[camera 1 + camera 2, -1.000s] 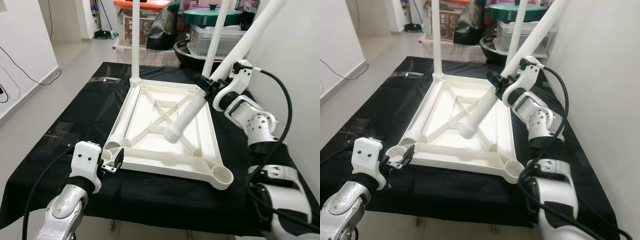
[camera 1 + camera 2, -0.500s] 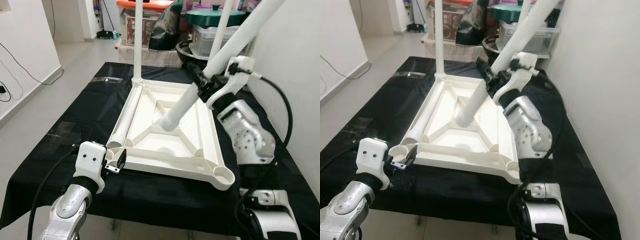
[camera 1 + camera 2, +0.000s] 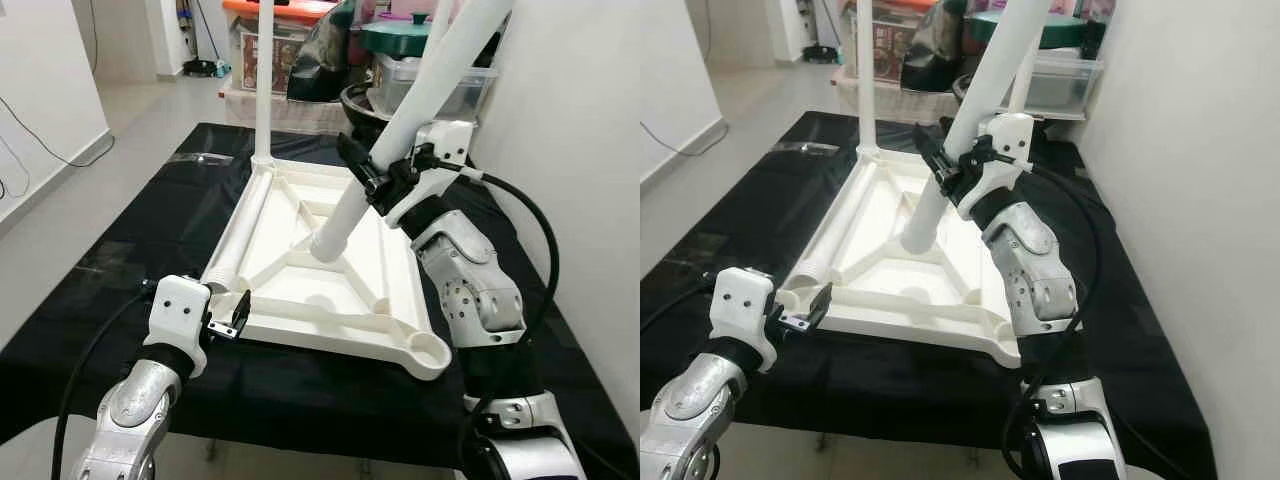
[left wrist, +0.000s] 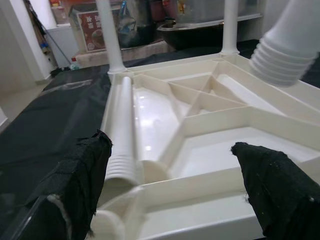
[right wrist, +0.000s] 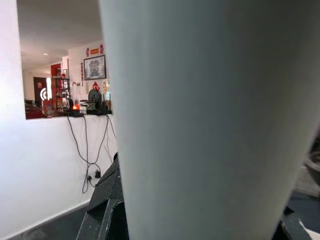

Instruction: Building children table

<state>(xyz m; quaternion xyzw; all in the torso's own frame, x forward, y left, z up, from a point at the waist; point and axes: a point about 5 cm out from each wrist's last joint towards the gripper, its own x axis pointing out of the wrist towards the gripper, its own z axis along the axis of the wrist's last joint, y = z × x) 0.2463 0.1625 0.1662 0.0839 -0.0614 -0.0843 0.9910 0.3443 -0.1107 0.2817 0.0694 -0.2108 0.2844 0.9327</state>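
Right gripper (image 3: 385,178) swung leg (image 3: 400,118) leftward.

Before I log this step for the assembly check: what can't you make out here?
- Upper end of the held leg: cut off by the head views' top edge.
- Right tool: its grip is hidden behind the leg; right wrist view blocked by it.
- Far right upright leg: mostly hidden behind the held leg.

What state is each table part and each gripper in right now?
Tabletop: upside down on the black cloth.
Two far legs: upright in sockets.
Loose leg: lying in the tabletop.
Held leg: tilted.
Right gripper: shut on it.
Left gripper: open.
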